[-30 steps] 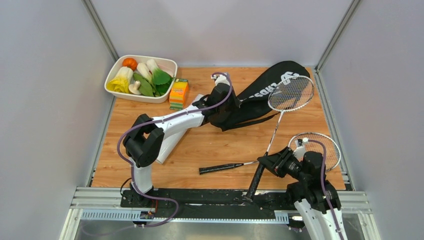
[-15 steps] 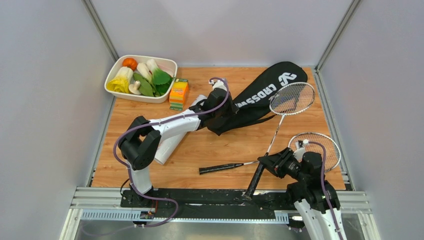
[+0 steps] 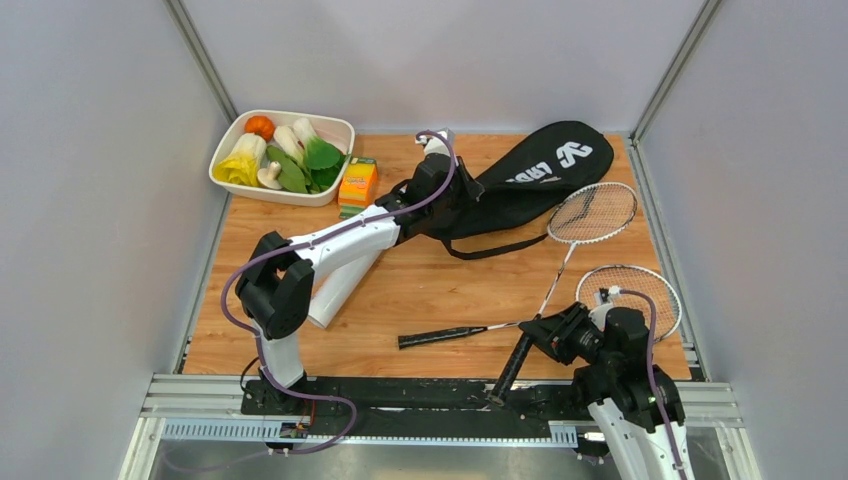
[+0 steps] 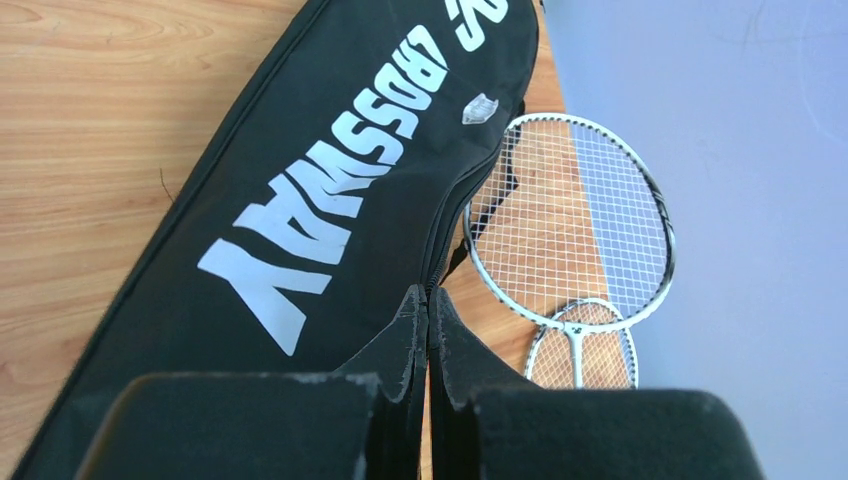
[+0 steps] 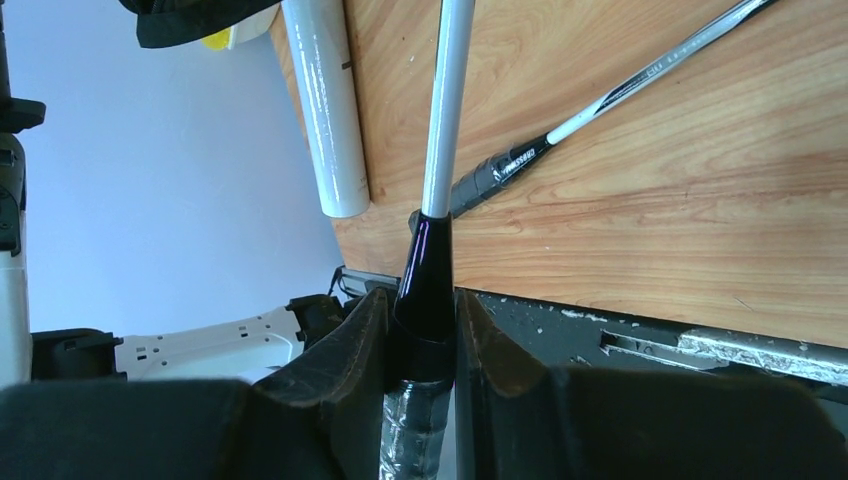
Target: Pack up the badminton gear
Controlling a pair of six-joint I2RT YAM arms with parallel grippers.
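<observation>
Black fabric CROSSWAY bag (image 3: pixel 530 176) runs diagonally, wide end far-right, its edge pinched by left end effector (image 4: pixel 428 318); right end effector (image 5: pixel 424 312) grips oval strung racket (image 3: pixel 594 212) by its black handle.

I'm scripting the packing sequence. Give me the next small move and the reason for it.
Probably the right gripper, shut on the racket handle, should steer the racket head toward the bag, to the zipper edge the left gripper pinches. The head sits beside the bag, not inside.

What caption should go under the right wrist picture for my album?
Right gripper shut on a racket by its handle, white tube lying nearby.
</observation>
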